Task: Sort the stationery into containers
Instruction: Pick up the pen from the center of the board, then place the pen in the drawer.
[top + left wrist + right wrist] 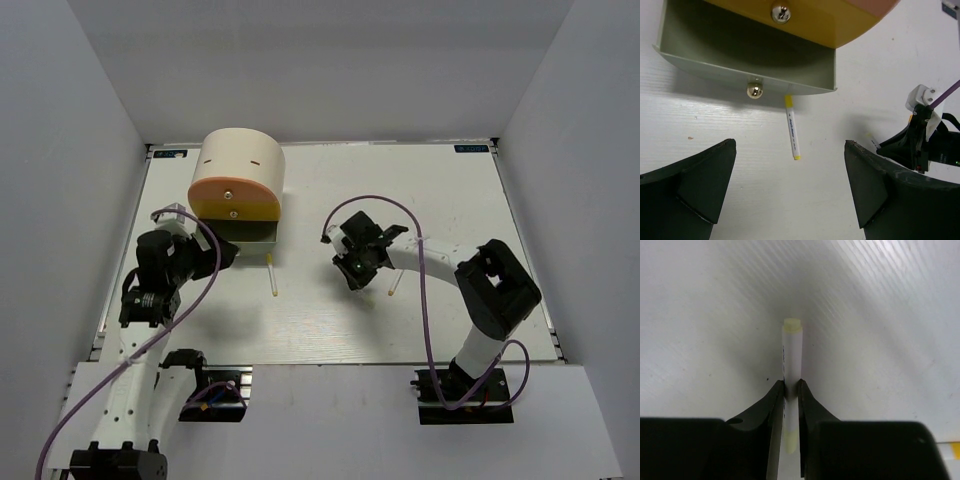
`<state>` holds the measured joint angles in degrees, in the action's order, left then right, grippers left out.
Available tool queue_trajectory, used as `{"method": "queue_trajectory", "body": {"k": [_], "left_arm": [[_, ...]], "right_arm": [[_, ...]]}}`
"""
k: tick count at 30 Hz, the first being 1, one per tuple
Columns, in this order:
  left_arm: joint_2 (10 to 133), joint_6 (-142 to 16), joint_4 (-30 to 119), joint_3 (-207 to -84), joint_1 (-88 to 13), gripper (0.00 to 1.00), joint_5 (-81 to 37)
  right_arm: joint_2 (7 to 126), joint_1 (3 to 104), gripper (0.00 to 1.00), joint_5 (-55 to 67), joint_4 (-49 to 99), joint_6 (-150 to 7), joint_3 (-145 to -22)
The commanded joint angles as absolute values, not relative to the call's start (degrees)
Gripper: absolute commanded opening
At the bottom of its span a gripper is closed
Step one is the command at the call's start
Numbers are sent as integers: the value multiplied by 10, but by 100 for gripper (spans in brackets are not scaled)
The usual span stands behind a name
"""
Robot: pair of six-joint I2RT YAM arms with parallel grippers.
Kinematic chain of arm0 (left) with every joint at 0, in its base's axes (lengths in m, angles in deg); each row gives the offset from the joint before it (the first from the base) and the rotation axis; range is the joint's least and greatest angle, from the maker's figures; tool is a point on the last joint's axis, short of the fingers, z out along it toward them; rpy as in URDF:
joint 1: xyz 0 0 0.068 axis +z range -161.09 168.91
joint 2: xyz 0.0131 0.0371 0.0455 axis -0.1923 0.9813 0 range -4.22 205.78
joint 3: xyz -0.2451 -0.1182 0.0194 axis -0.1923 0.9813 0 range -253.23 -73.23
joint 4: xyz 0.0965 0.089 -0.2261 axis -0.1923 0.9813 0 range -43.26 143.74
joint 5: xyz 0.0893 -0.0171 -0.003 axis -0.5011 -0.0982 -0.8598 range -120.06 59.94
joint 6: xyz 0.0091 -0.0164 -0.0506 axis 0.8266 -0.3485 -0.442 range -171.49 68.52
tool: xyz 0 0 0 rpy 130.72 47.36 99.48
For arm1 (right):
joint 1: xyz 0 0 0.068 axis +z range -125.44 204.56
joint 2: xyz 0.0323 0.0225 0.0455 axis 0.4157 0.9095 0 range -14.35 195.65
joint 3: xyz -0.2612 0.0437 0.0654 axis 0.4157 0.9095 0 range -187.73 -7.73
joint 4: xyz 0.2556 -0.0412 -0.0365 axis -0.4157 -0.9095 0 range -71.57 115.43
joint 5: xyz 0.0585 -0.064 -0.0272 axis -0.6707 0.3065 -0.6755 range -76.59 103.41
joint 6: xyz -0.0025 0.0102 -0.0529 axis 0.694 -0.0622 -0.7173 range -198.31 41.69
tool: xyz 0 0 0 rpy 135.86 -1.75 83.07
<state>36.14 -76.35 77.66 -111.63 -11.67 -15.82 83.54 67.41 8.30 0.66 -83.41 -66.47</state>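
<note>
The right gripper (791, 392) has its jaws pinched nearly together on a white pen (792, 347) with pale-yellow ends, low over the table (880, 315) (whether the pen is lifted I cannot tell); the left gripper (790, 150) gapes wide, holding nothing; a second pen (792, 134) lies just in front of the open drawer (740, 55) of the cream organiser (240, 155).
</note>
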Motion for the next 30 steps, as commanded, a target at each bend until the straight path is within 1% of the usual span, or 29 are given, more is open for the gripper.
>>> {"method": "queue_trajectory", "body": {"k": [1, 5, 6, 11, 13, 14, 15, 19, 21, 23, 27, 30], "left_arm": [[331, -758, 792, -1142, -119, 99, -161], [312, -808, 792, -1126, -119, 99, -161], [306, -817, 792, -1120, -119, 99, -161], [278, -867, 786, -1100, -114, 99, -159], [264, -873, 786, -1092, -108, 99, -152], [264, -881, 781, -1086, -108, 99, -152], [258, -881, 781, -1080, -108, 97, -152], [258, -897, 781, -1075, -108, 97, -147], [258, -897, 787, -1075, -108, 93, -134], [270, -891, 807, -1075, -108, 88, -115], [318, -867, 830, -1081, -108, 87, -92], [313, -862, 825, -1081, -114, 87, -79]], "right_arm": [[798, 672, 1, 26, 6, -939, -712], [787, 672, 0, -27, -3, -989, -790], [791, 675, 0, -45, -3, -993, -826], [810, 677, 0, -79, 37, -1044, -889], [821, 682, 0, -110, 48, -1063, -937], [846, 684, 0, -128, 48, -1082, -966], [852, 686, 0, -148, 49, -1085, -994], [913, 702, 0, -201, 64, -1104, -1090], [942, 714, 0, -222, 72, -1109, -1123], [966, 724, 0, -249, 78, -1135, -1135], [1017, 741, 0, -279, 58, -1165, -1189], [1039, 747, 0, -290, 64, -1179, -1199]]}}
